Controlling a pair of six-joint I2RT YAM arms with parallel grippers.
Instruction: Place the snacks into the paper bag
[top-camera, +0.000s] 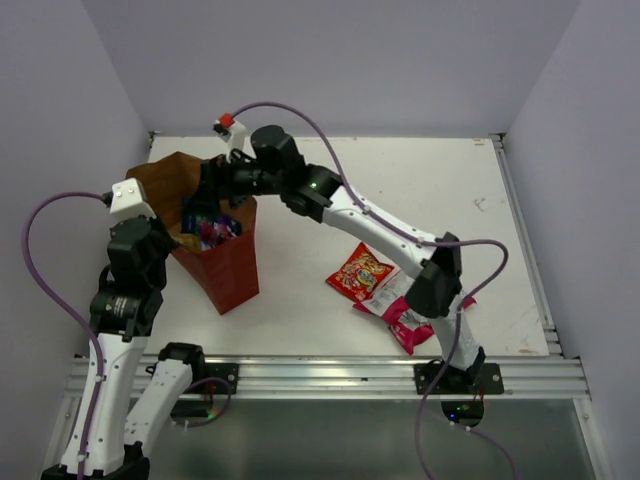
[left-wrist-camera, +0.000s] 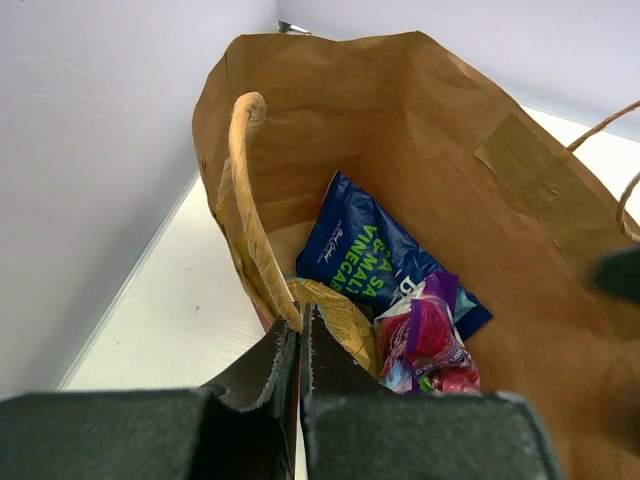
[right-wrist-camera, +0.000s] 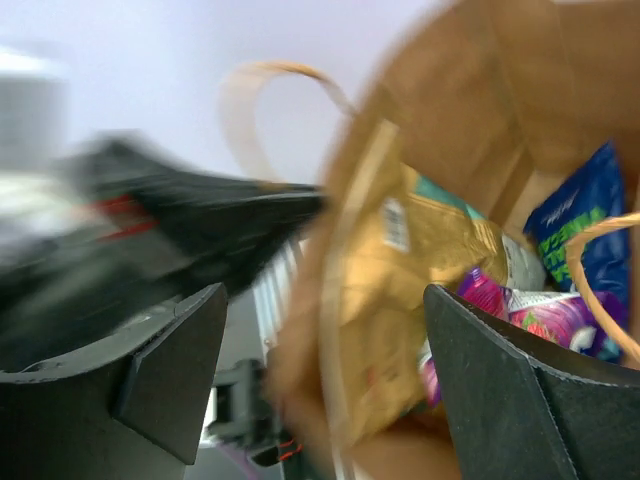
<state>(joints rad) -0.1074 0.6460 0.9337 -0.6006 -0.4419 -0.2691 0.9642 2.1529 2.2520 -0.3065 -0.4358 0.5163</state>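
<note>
The paper bag (top-camera: 228, 268) stands upright at the table's left, red-brown outside, kraft brown inside (left-wrist-camera: 420, 130). My left gripper (left-wrist-camera: 300, 322) is shut on the bag's near rim and also shows in the top view (top-camera: 170, 232). Inside the bag lie the dark blue packet (left-wrist-camera: 360, 250), the small purple packet (left-wrist-camera: 432, 330) and the tan chips bag (left-wrist-camera: 345, 312). My right gripper (top-camera: 212, 188) hovers over the bag's mouth, open and empty (right-wrist-camera: 325, 370), with the tan chips bag (right-wrist-camera: 420, 260) below it. The red packet (top-camera: 360, 272) and the pink-and-silver packet (top-camera: 405, 318) lie on the table.
The bag's string handles (left-wrist-camera: 600, 135) stick up at its opposite sides, and one loops up in the right wrist view (right-wrist-camera: 275, 75). The right arm's forearm (top-camera: 385, 230) spans the table above the two loose packets. The walls close in on the left and back.
</note>
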